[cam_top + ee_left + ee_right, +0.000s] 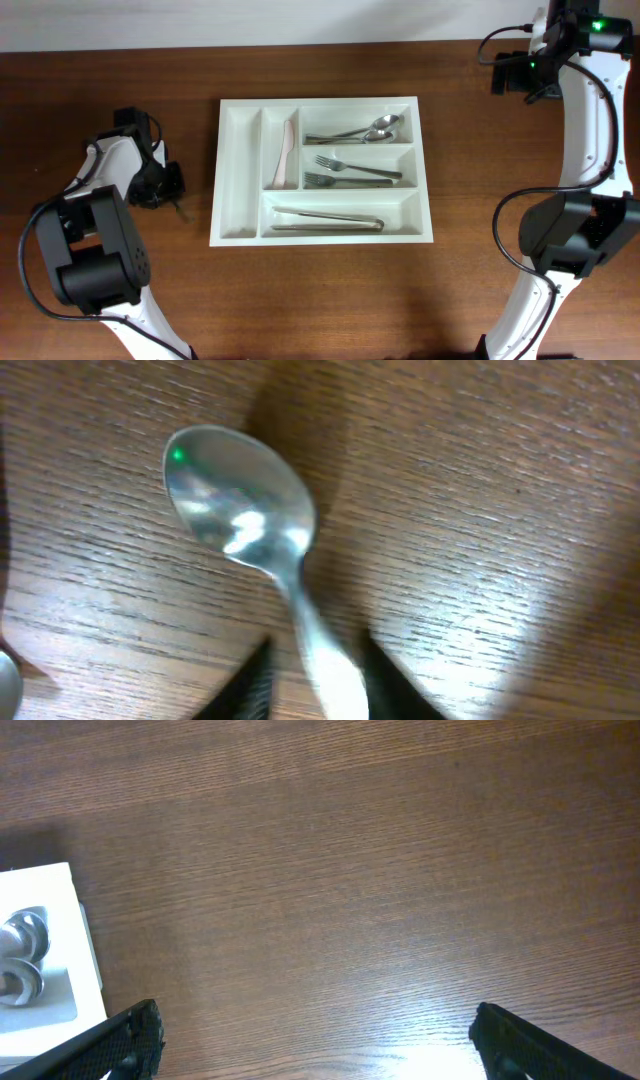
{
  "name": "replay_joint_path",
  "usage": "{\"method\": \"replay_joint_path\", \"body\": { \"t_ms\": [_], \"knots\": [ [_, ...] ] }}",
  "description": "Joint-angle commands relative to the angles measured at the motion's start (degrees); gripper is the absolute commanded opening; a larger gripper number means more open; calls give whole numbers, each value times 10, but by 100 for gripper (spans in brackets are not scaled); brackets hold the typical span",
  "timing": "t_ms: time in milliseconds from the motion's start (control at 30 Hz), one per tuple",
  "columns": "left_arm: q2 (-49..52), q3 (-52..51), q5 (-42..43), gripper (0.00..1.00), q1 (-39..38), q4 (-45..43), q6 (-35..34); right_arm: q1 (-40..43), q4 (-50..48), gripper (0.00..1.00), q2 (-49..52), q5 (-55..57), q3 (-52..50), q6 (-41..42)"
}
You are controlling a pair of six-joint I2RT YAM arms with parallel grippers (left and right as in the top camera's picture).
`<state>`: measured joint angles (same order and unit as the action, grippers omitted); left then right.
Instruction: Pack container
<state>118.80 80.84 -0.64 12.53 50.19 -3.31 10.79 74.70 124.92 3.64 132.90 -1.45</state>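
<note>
A white cutlery tray point(240, 238) lies mid-table. It holds spoons point(365, 131), forks point(345, 172), tongs point(326, 220) and a pale knife point(286, 155). A loose metal spoon point(240, 505) lies on the wood left of the tray. My left gripper point(165, 186) is low over it. In the left wrist view its fingers point(320, 680) sit on either side of the spoon's handle, with a small gap on the left. My right gripper point(315, 1035) is open wide and empty over bare wood at the far right corner point(520, 72).
The tray's far right corner with two spoon bowls point(22, 960) shows at the left edge of the right wrist view. A bit of metal point(6, 682) shows at the left edge of the left wrist view. The tray's leftmost compartment point(238, 165) holds nothing.
</note>
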Motion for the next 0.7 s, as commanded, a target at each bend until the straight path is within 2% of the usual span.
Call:
{"method": "replay_joint_path", "body": {
  "t_ms": [0,200,333,367,667],
  "knots": [
    [33,-26,13,22,0,-7,-6,-2,-2,99,2,7,-2,7],
    [33,-26,13,16,0,-17,-6,-2,-2,99,2,7,-2,7],
    [33,-26,13,7,0,-22,-5,-2,-2,99,2,7,-2,7],
    [33,-26,13,2,0,-23,-5,-2,-2,99,2,7,-2,7],
    [33,-26,13,2,0,-24,-5,-2,-2,99,2,7,-2,7]
  ]
}}
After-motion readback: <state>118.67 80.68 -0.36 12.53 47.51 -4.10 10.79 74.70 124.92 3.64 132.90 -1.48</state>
